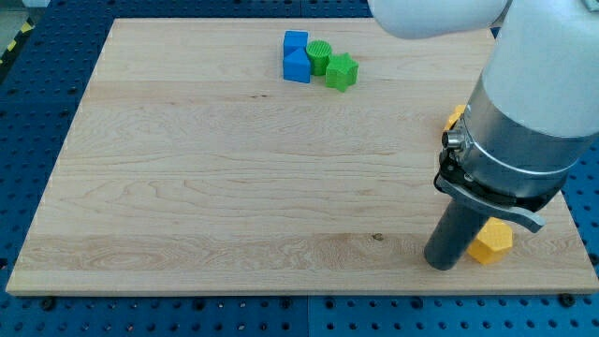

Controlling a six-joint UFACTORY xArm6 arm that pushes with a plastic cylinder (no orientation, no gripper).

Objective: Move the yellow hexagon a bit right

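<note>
A yellow hexagon lies near the view's bottom right corner of the wooden board, partly hidden by my arm. My tip rests on the board just left of the hexagon, touching or nearly touching its left side. A second yellow block peeks out at the right, mostly hidden behind my arm; its shape cannot be made out.
At the view's top centre stands a tight cluster: two blue blocks, a green cylinder and a green star-like block. The board's right edge and bottom edge are close to the hexagon. My large grey arm covers the right side.
</note>
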